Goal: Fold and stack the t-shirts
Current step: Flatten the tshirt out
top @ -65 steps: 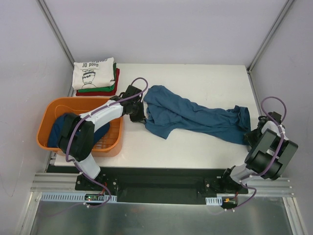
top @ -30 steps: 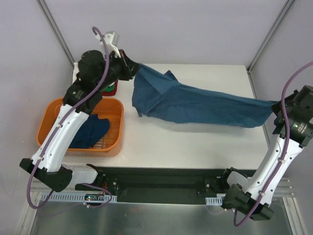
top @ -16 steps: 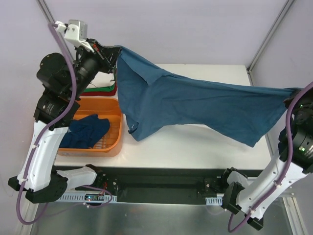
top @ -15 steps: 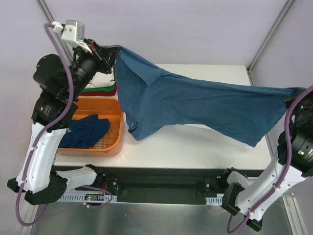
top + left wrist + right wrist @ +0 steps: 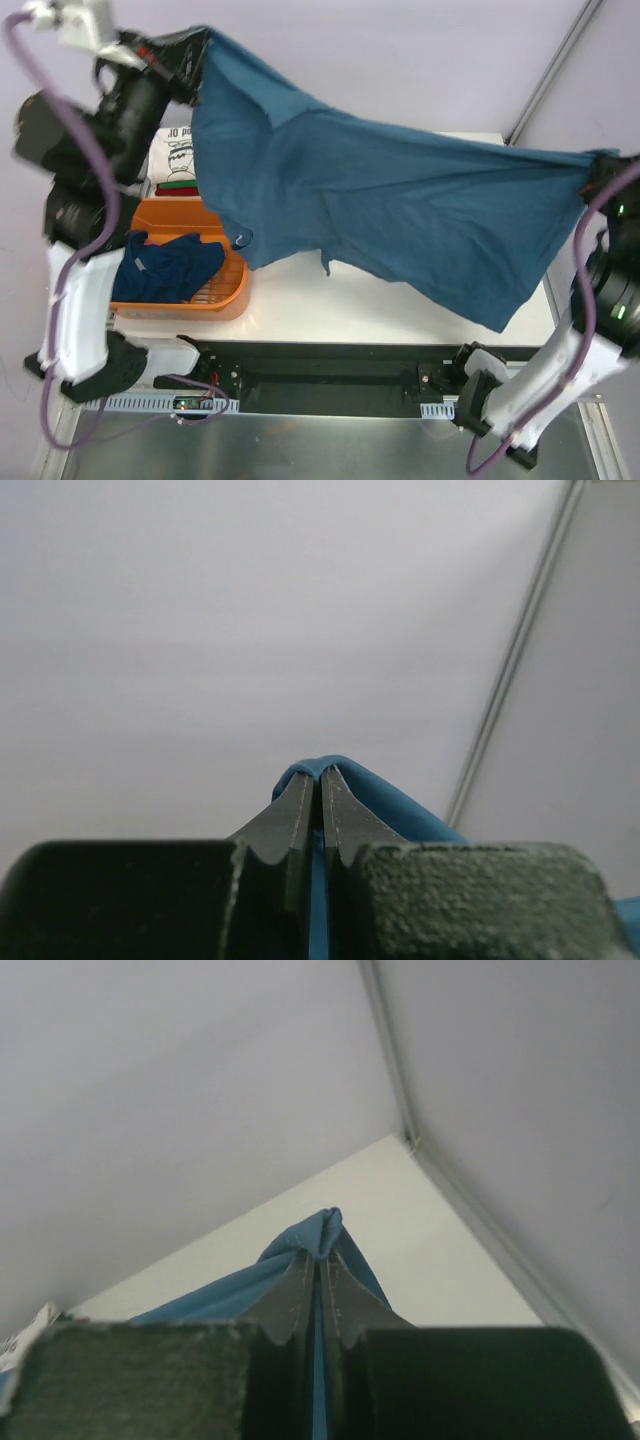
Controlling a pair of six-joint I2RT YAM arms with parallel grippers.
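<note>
**Shirt held stretched in mid-air, ready to be laid flat**

A dark blue t-shirt (image 5: 400, 200) is held high and stretched wide between the two arms, well above the surface (image 5: 330, 310). One top corner is pinched by the left fingers (image 5: 297, 825), closed tight on a fold of blue cloth. The opposite corner is pinched the same way by the right fingers (image 5: 293, 1305). The cloth hangs as a broad sheet, with its lowest corner drooping toward the right.

The step in hand is judged to be the opening-out of the shirt so that it can be laid down; no fold is yet made in it. For the next move, the sheet probably needs to be lowered evenly onto the bare white surface. Tension should be held between both grips so that no edge is doubled under.

At the left edge of the surface an orange tub (image 5: 200, 300) is seen, with a second dark blue shirt (image 5: 165, 272) crumpled inside. Behind the tub, a stack of folded shirts (image 5: 175, 150) is partly hidden by the raised cloth: cream with dark print on top, green and red beneath. The surface is enclosed by pale grey walls (image 5: 420, 60) with metal posts (image 5: 548, 72), and a black rail (image 5: 330, 372) runs along the near edge.
</note>
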